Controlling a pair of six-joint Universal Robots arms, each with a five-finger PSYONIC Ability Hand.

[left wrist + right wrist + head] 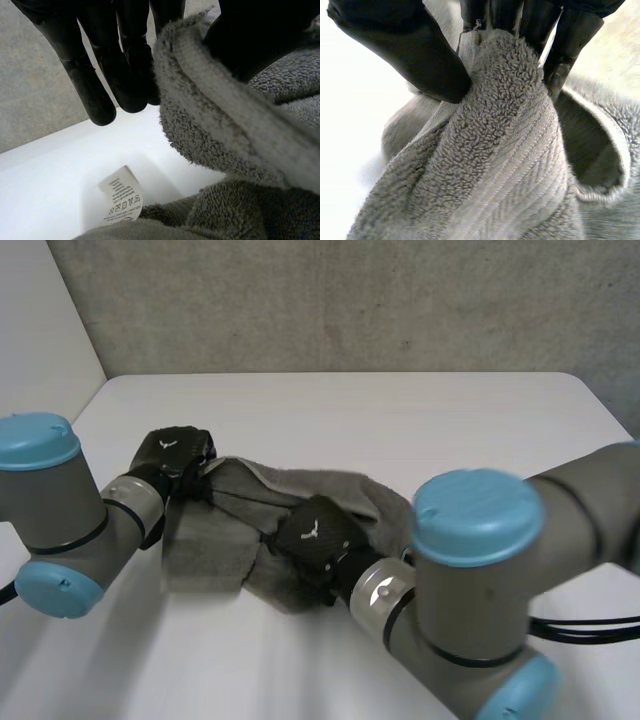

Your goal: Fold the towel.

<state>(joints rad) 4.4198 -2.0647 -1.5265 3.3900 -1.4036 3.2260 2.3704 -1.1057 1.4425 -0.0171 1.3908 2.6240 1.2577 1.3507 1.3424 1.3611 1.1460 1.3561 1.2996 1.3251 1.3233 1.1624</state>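
A grey terry towel (215,540) lies bunched on the white table (400,420), partly lifted between my two hands. My left hand (172,455) is at the towel's far left corner; in its wrist view the towel's hemmed edge (225,130) is pinched between the fingers (95,95) and the thumb. My right hand (315,537) sits on the towel's middle front. There its thumb (415,60) and fingers (560,55) are shut on a raised corner of the towel (505,100).
A white care label (121,201) hangs from the towel below my left hand. My right arm's big grey joint (470,580) stands close to the table's front right. A concrete wall (350,300) rises behind the table.
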